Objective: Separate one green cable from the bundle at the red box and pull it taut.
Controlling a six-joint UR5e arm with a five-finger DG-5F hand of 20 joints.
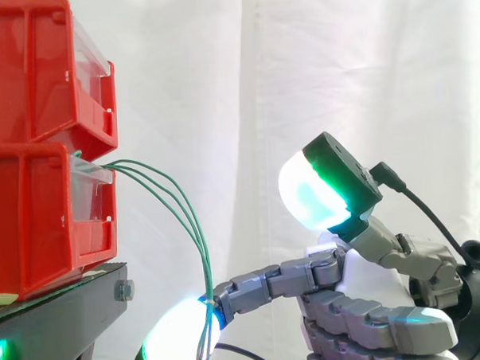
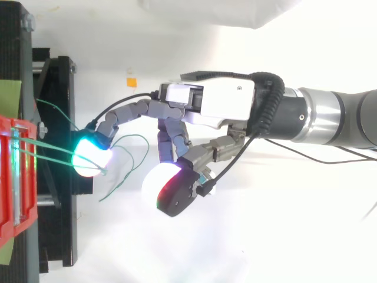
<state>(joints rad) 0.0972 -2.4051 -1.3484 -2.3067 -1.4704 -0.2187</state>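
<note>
Fig., near to far. My hand (image 2: 218, 103) enters from the right and is spread wide. The thumb pad (image 1: 316, 194) is raised, glowing white-green, well apart from the rest. One finger reaches left, and its pad (image 2: 91, 158), glowing cyan-white, touches the green cables (image 1: 206, 269). I see no pinch on any strand; the other fingers curl loosely below. The cables, approx. three strands, leave the front of the lower red bin (image 1: 35, 221), arch right and down, and bunch together at that pad. Past it they curl loose (top view). An upper red bin (image 1: 28, 70) is stacked above, and both sit on the black stand (image 1: 63, 315). Far bkgd.: white curtain (image 1: 299, 66).
</note>
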